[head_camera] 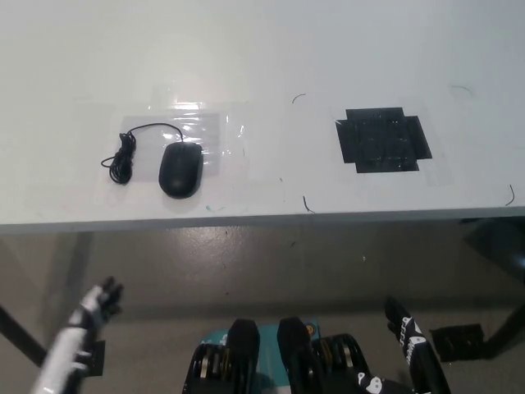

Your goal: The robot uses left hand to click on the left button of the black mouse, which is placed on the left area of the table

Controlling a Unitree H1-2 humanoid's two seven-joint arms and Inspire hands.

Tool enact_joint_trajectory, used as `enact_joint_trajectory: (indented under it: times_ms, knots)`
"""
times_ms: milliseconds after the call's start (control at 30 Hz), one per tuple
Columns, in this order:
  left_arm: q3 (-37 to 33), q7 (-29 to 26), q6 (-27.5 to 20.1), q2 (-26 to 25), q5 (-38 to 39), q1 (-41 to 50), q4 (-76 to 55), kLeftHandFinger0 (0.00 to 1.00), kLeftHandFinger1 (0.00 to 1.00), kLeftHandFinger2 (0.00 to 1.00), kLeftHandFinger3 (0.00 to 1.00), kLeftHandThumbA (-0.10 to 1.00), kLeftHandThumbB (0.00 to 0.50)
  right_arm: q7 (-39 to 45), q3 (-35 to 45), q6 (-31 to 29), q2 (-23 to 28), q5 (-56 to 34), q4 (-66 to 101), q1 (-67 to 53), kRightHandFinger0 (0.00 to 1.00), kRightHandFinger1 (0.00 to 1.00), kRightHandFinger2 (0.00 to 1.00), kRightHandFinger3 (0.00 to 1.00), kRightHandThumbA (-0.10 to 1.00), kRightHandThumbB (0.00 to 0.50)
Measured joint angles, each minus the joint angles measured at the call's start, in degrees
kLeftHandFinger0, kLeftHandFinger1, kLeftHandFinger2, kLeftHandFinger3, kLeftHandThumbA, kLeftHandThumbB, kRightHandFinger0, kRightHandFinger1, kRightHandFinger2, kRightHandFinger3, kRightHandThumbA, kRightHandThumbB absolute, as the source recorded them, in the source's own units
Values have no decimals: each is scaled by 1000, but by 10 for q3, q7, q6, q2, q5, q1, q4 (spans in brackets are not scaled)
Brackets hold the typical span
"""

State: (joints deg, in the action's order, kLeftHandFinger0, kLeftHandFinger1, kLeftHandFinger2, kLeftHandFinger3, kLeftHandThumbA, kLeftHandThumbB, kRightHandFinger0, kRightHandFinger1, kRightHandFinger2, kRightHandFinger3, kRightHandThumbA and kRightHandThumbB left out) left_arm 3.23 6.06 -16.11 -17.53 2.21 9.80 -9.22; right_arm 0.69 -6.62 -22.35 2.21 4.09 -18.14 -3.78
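Far left, low in the head view, we see the white left hand (100, 302) below the table edge, over the floor, holding nothing; fingers look loosely curled together, but it's small and we can't tell if it's spread or closed. Up and slightly right of it, on the left area of the white table (262, 57), sits the coiled cable (123, 160), then just beside that the black mouse (180, 169) on a clear taped patch, near the front edge. Mouse long axis runs roughly front to back, cable leaving its far end, so the buttons lie at the far end, away from us. Left hand is clearly the nearer one; we judge it must rise above table level and go forward and a bit right. Further right, black tape marker (383, 140), unrelated. Bottom right, the black right hand (408, 336) rests low, empty, its state unclear.
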Motion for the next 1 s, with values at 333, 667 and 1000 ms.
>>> enact_joint_trajectory:
  times_ms: [333, 667, 1000]
  knots:
    - [80, 40, 102, -229, 94, -75, -136, 0, 0, 0, 1000, 1000, 445, 0, 1, 0, 2, 0, -1, -1, 1000, 1000, 1000, 1000, 1000, 128]
    - [26, 92, 206, -294, 145, -313, -89, 1, 63, 243, 1000, 1000, 406, 0, 1, 0, 2, 0, -3, -2, 1000, 1000, 1000, 1000, 1000, 130]
    - [-158, 199, 301, -292, 129, -573, 92, 0, 0, 80, 1000, 1000, 477, 0, 1, 0, 3, 0, -4, -2, 1000, 1000, 1000, 1000, 1000, 103]
